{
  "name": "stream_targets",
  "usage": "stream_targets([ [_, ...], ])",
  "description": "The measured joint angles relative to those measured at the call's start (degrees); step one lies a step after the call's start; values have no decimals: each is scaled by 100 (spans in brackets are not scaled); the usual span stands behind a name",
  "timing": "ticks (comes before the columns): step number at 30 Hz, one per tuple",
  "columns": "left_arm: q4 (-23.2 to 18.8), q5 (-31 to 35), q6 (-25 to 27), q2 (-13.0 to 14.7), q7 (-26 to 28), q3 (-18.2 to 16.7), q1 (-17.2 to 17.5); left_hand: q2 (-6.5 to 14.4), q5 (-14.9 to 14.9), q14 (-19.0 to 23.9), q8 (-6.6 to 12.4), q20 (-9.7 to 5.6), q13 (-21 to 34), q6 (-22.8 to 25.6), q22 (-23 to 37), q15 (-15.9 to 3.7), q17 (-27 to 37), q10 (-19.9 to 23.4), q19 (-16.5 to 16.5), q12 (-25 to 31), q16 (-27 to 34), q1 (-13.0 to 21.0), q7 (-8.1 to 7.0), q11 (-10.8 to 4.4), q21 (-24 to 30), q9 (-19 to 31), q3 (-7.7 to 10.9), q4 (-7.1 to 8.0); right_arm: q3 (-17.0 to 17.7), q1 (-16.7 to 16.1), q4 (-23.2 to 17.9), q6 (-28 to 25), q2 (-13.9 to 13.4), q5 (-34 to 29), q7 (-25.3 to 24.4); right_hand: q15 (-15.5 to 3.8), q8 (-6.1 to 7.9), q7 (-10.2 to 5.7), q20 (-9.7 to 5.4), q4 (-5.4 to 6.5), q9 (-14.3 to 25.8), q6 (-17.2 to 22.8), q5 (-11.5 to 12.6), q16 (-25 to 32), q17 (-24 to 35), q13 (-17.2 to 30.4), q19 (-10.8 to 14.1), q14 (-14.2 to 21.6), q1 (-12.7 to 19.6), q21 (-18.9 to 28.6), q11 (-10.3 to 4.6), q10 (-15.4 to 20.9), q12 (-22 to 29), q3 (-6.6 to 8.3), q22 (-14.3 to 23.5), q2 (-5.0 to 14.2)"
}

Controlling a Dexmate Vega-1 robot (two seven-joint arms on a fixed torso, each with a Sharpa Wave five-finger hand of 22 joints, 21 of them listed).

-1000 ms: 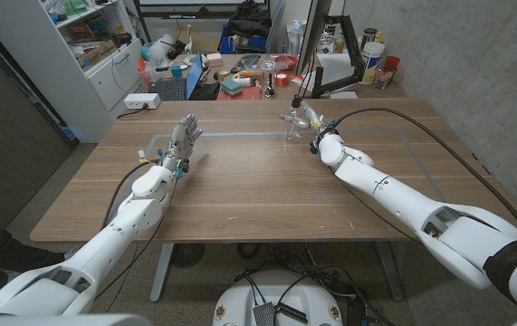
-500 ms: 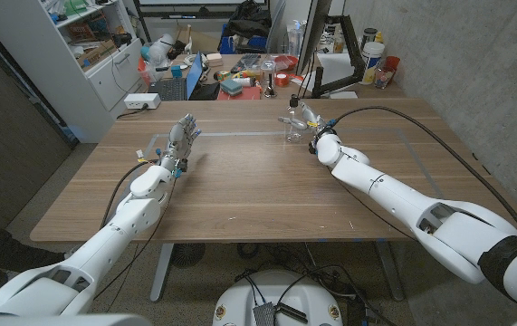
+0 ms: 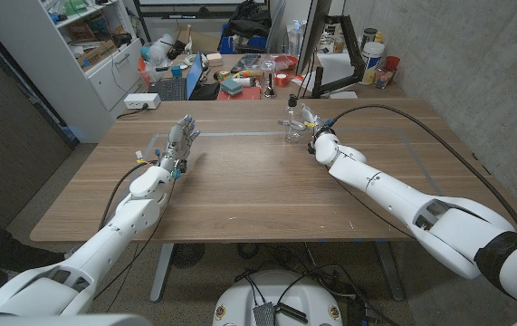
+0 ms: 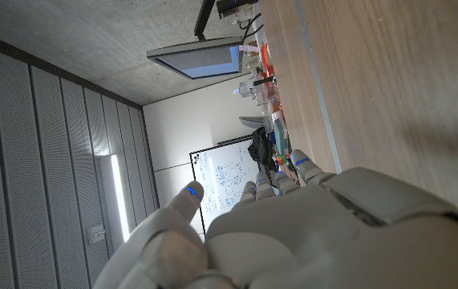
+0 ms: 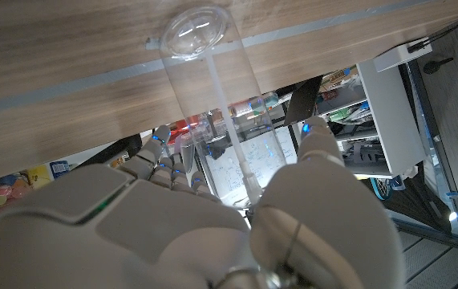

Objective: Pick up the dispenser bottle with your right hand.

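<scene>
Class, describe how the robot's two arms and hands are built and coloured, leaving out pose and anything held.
Both arms are smooth, rounded white shells with darker grey joints. A black cable runs along each forearm to the wrist. The left hand and right hand are light grey, with small blue marks at the fingertips.

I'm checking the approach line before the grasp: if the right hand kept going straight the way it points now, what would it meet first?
Most likely the dispenser bottle: in the right wrist view the clear bottle stands on the table directly ahead of the right hand, between thumb and fingers. Whether they already touch it is unclear.
</scene>
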Motion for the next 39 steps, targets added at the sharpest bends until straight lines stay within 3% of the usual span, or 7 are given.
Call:
stream_targets([
  [5,21,0,12,-3,-13,0,-16,0,0,0,0,0,0,0,0,0,0,0,0,0,0,0,0,0,0,0,0,0,-20,31,80,-10,34,0,11,89,0,-31,475,48,29,-31,73,0,9,0,61,-28,100,-62,32,-32,0,-47,30,23],
  [10,54,3,23,-5,-26,9,-44,0,0,0,0,0,0,0,0,0,0,0,0,0,0,0,0,0,0,0,0,0,-26,57,162,8,59,26,40,160,0,-31,610,79,29,-31,76,0,9,0,143,-36,140,-81,59,-48,0,-78,29,20],
  [16,75,12,40,-7,-32,21,-64,0,0,0,0,0,0,0,0,0,-15,0,0,0,0,0,0,0,-4,0,1,0,-26,76,253,124,97,98,67,201,45,-31,593,135,29,-30,97,0,8,-1,160,6,140,-84,107,-62,44,-133,29,19],
  [27,76,18,61,5,-32,22,-66,0,0,0,0,0,0,0,0,0,-15,0,0,0,0,0,0,0,-22,-1,1,0,54,82,446,484,221,272,5,208,89,-11,348,166,28,-6,117,52,8,-1,422,183,171,-106,165,3,133,-210,29,50],
  [31,73,18,65,7,-32,22,-61,0,0,0,0,0,0,-32,0,0,-15,0,0,0,0,0,-32,0,-22,-1,1,0,79,82,493,538,261,294,-21,151,133,-15,230,142,28,132,139,66,8,-1,543,337,238,-106,110,184,189,-234,28,115],
  [36,78,18,66,7,-34,22,-60,0,0,0,0,0,0,-32,0,0,-14,0,0,0,0,0,-32,0,-22,-1,-25,21,115,82,559,701,336,339,-221,-36,187,-37,196,98,28,367,182,162,7,-1,971,859,569,-106,1,581,311,-278,32,200],
  [39,117,15,66,1,-52,22,-72,0,0,0,0,0,0,-32,0,0,-14,0,0,0,0,0,-31,0,-22,-1,-46,0,129,81,592,727,378,344,-298,-165,187,-25,44,95,28,428,205,172,7,-1,1285,1171,818,-48,-51,710,333,-281,56,267],
])
